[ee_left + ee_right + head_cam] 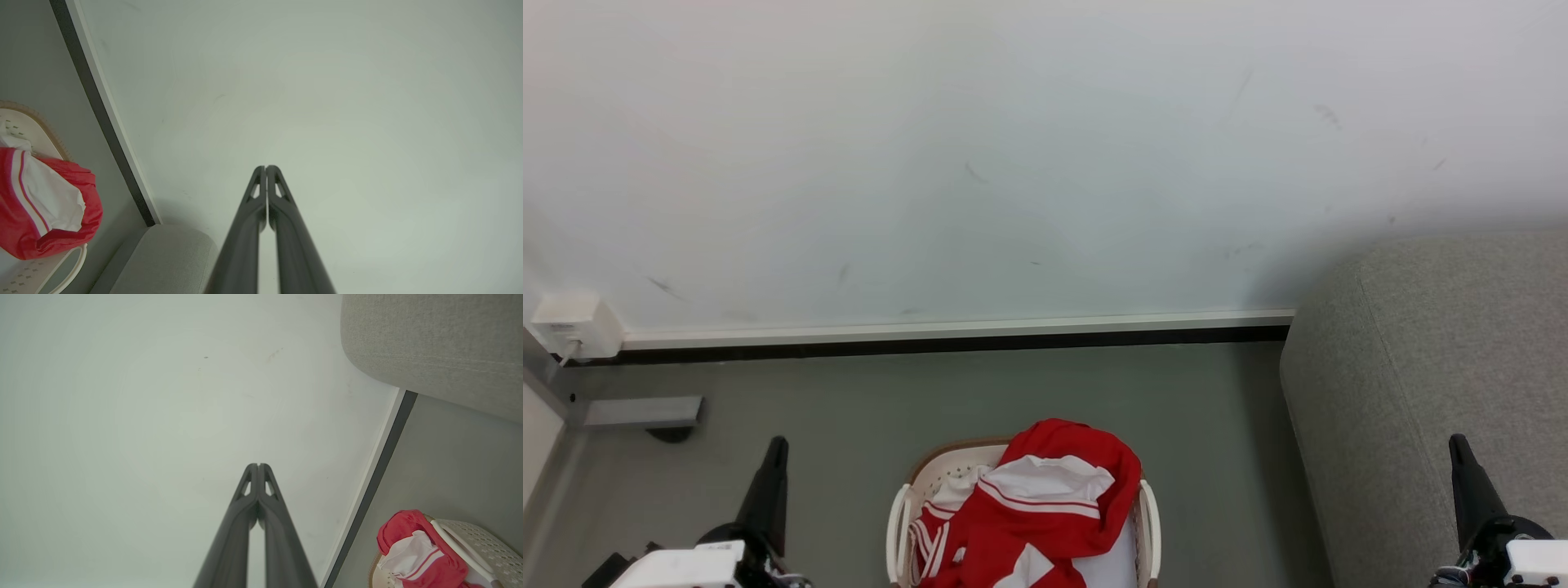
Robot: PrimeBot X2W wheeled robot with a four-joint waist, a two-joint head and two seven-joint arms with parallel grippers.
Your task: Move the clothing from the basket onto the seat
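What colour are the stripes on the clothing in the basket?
White, thin, on red fabric of the clothing; clearest in the head view.

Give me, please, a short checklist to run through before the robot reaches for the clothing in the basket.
1. Clothing lies in the basket, heaped above its rim: ok.
2. Left gripper open and ready to grasp: not ok, it is shut with nothing held.
3. Right gripper open and ready to grasp: not ok, it is shut with nothing held.
4. Seat in view, to the robot's right of the basket: ok.
5. Number of garments in the heap: cannot tell.
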